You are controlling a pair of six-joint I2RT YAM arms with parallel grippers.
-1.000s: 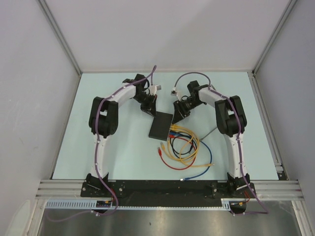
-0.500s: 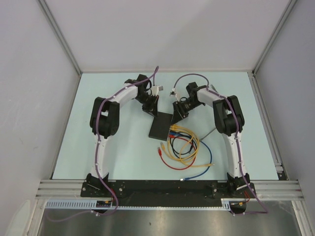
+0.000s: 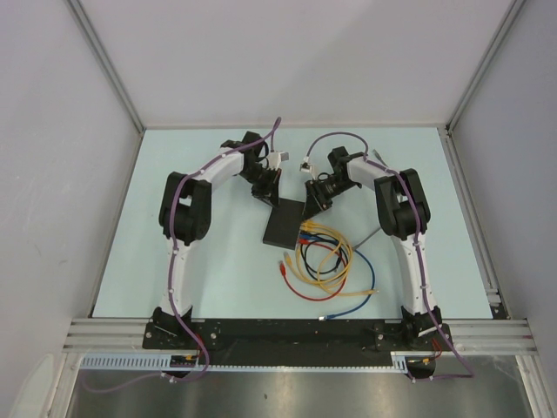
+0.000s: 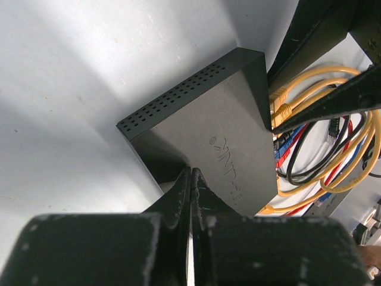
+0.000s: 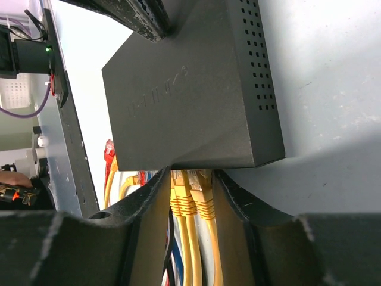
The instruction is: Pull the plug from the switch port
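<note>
Plugs are the target: three yellow moulded cable plugs [image 5: 191, 196] sit side by side in sockets along one narrow edge of the small flat matte-black switch box [image 5: 190, 89]. The box lies flat on the pale blue worktop [image 3: 191, 244] between the two arms.

The right tool [image 5: 191, 179] is partly open, straddling all three plugs and gripping nothing. The left tool [image 4: 190, 179] has its fingers pressed together and empty, its tip over the switch's top face; whether it touches cannot be told.

Closing now would probably clamp the whole group, so the right tool should shift onto one outer plug. It should pinch the boot rather than the cable, then draw straight back along the socket. The left tool should bear down so the box does not slide. The loose coil of yellow, red, blue and black cables [image 3: 326, 266] behind may drag.
</note>
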